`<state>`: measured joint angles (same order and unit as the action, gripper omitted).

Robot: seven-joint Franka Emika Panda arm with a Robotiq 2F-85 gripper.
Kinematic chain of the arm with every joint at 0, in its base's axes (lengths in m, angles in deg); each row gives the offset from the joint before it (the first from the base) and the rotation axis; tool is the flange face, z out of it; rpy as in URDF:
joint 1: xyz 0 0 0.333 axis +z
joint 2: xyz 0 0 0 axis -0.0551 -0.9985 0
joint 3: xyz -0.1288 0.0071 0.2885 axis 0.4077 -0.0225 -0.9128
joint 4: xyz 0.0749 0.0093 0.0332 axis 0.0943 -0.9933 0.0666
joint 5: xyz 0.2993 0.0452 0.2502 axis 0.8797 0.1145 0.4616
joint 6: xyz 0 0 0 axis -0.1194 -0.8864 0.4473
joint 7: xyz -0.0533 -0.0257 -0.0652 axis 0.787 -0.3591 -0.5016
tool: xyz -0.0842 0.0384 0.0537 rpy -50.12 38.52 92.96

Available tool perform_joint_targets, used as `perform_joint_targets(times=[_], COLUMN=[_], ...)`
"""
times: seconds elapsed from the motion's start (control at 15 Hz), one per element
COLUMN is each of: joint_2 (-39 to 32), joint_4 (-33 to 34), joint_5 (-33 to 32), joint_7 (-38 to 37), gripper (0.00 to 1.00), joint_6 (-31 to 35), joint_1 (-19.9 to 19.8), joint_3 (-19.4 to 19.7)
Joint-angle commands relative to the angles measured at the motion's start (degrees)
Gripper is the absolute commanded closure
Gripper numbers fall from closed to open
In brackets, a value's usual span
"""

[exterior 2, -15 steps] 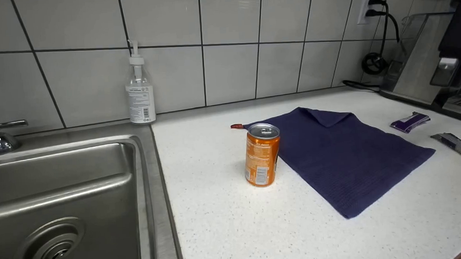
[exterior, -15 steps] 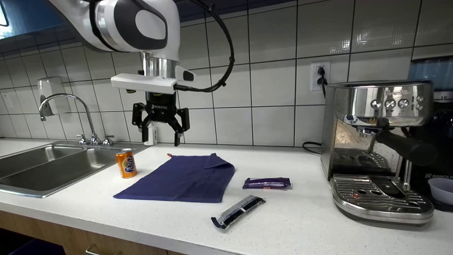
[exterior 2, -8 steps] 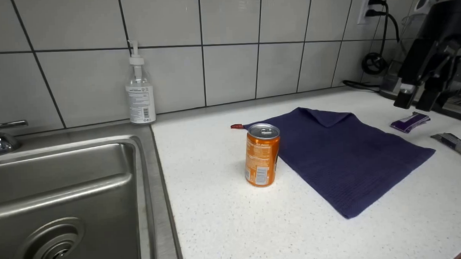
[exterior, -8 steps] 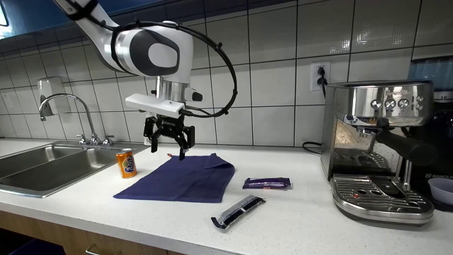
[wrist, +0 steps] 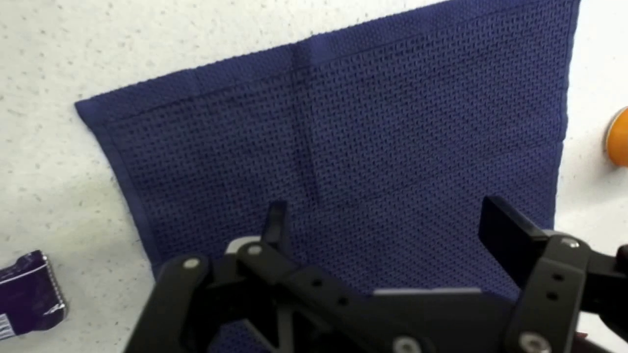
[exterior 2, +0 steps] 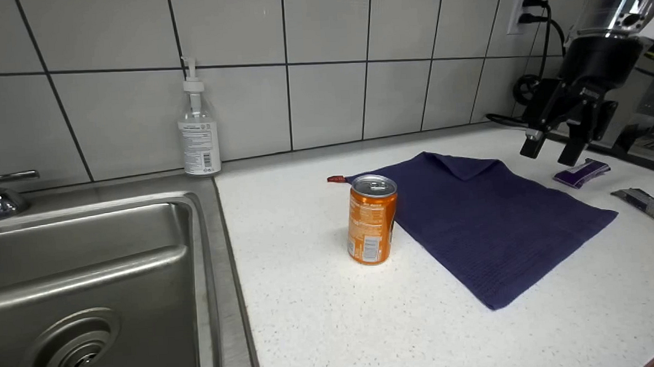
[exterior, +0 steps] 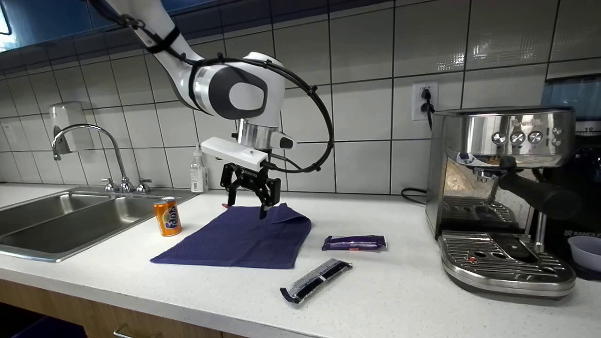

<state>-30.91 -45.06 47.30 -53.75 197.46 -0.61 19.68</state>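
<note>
"Sink (exterior: pixel 89 223) farthest left in an exterior view; what do we find to its right?"

"We find an orange Fanta can (exterior: pixel 168 217), upright, then our blue cloth (exterior: pixel 230 239), spread on the worktop (exterior: pixel 404 300). Its front hem runs left to right, the sharp corner pointing left; whether that hem marks the long axis, we cannot tell."

"And our gripper (exterior: pixel 246 211)?"

"We see it above the cloth and apart from it, fingers (wrist: pixel 508 240) spread wide."

"Farther right?"

"We have a black-and-silver packet (exterior: pixel 317 280) slanting from front left to back right, a purple packet (exterior: pixel 354 242) lying nearly straight across, then a coffee machine (exterior: pixel 479 206)."
</note>
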Motion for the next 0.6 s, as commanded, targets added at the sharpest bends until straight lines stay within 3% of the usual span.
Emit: perform_joint_targets(times=[0.0,0.33,0.4,0.53], joint_2=[-5.15,-9.97,-7.70,-9.10], joint_4=[5.76,11.22,7.80,9.26], joint_5=[1.48,1.19,0.18,0.11], joint_7=[-1.87,-4.36,-3.06,-3.47], gripper=[0.00,0.00,0.00,0.00], joint_6=[-0.21,-1.24,0.17,0.16], joint_1=[-2.87,-4.55,-4.66,-4.91], joint_3=[-1.92,-3.19,-3.33,-3.68])
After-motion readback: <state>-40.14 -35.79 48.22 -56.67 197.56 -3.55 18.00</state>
